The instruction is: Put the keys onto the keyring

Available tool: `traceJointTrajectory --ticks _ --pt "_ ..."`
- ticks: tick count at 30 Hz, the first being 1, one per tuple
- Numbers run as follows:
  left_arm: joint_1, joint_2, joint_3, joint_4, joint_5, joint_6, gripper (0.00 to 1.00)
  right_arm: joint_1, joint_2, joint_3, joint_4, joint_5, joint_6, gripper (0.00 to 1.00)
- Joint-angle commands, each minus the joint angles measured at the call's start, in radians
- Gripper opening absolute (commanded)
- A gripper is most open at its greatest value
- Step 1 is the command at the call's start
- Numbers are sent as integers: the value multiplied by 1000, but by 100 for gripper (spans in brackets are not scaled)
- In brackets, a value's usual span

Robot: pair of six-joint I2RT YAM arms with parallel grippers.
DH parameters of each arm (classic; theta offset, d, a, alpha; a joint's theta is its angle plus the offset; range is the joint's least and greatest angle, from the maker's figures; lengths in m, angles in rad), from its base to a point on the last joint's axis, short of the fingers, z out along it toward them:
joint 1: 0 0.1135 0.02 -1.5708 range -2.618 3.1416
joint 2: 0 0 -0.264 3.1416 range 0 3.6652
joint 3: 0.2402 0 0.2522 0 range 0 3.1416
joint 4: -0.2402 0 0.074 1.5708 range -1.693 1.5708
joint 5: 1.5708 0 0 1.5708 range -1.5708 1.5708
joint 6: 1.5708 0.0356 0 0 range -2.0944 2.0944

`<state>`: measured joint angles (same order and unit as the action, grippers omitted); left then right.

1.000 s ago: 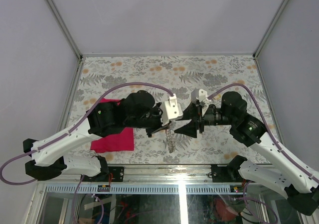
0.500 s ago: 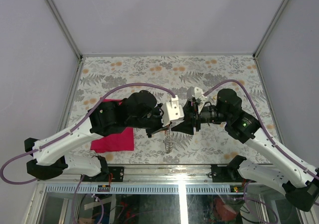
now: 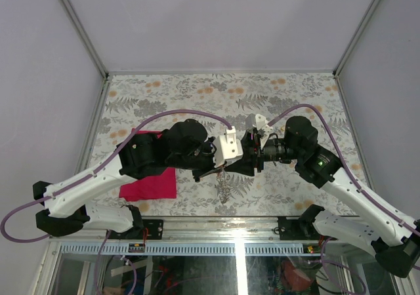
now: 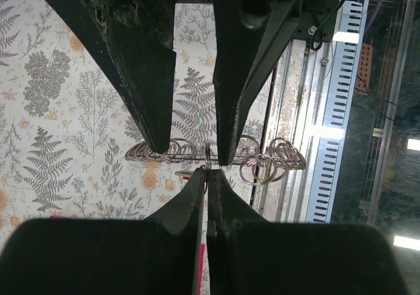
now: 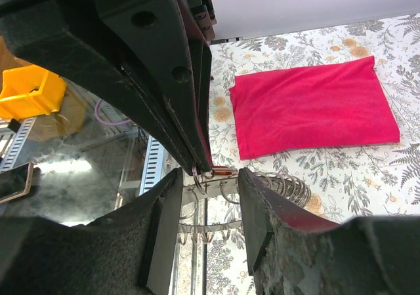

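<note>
Silvery keyring (image 4: 262,160) is hanging clamped in my left gripper (image 4: 207,174), so I am aiming the right gripper (image 5: 210,177), jaws parted, squarely at the keyring.

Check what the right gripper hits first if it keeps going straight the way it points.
Probably the keyring, pinched in the left gripper: its loops lie between the right gripper's part-open fingers. Right behind it sits the left gripper itself, though depth is hard to judge.
</note>
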<state>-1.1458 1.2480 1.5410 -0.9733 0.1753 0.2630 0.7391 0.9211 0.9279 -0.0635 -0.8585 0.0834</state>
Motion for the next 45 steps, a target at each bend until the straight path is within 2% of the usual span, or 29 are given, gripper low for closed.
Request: traceJointTrajectory --ticks 1,12,17,22,28,30,34,40,45 --pt "-7 0 45 25 15 10 0 6 10 8 63 -28 12 45" --pt "-7 7 53 25 17 10 0 5 14 1 74 -40 17 34" --pt "-8 4 54 25 12 8 0 6 10 -6 72 -37 14 45" --pt "-9 -1 57 25 11 4 0 6 10 -12 71 -37 13 46" --pt "-8 1 58 29 11 4 0 6 17 -9 76 -39 12 35" --pt "-9 1 58 31 10 2 0 6 19 -8 77 -42 12 26" --pt "-9 0 54 34 9 2 0 6 17 -7 76 -49 8 0" --pt "-9 -19 37 57 12 -5 1 6 -10 -7 79 -47 7 0" --pt "-9 -52 11 97 31 -14 14 6 -34 -7 95 -52 18 0"
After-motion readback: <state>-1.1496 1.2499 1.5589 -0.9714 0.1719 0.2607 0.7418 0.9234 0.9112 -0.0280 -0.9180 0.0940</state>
